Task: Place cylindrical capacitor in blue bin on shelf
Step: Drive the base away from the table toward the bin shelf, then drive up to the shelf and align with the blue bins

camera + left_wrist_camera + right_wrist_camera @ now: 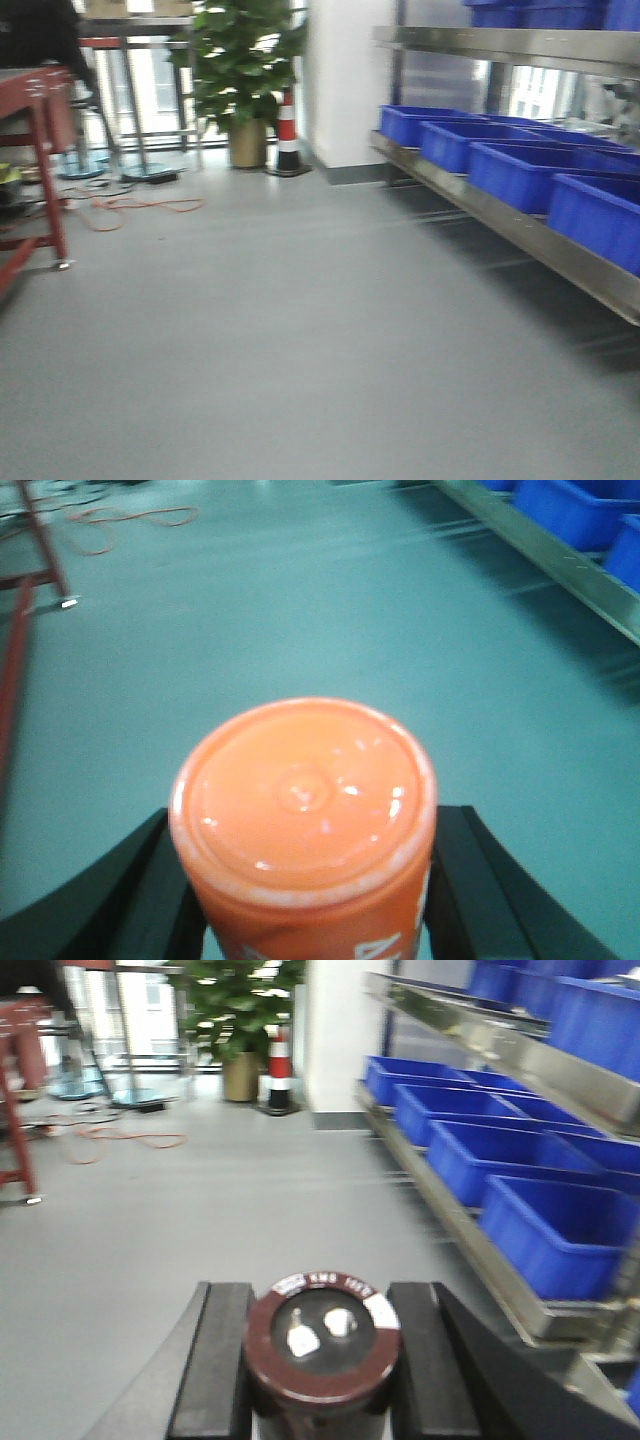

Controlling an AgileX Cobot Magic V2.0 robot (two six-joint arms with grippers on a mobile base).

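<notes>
Exterior front-facing camera gave me a blurred look across a grey floor (300, 340). The shelf (520, 228) ran along the right side of the frame, its steel edge slanting down toward the lower right, with a row of blue bins (505, 170) sitting side by side on the lower tier and more on the tier above. At the upper middle I saw a potted plant (240, 70) with a traffic cone (288, 135) just beside it against a white wall. An orange cable (130, 208) lay looped on the floor at the left, near a red cart (40, 160) at the left edge. Neither arm showed in this view.

Left wrist camera showed me the left gripper (310, 890) clenched on an orange container (305, 800). Its round lid filled the lower middle of the frame, and a black finger pressed each side.

Right wrist camera showed me the right gripper (320, 1365) grasping the cylindrical capacitor, (322, 1335) which stood upright at the bottom centre between the two black fingers, its dark brown rim and two small terminals facing the lens. It was held above the floor, well apart from the shelf, which filled the right of the frame with its bins open.
</notes>
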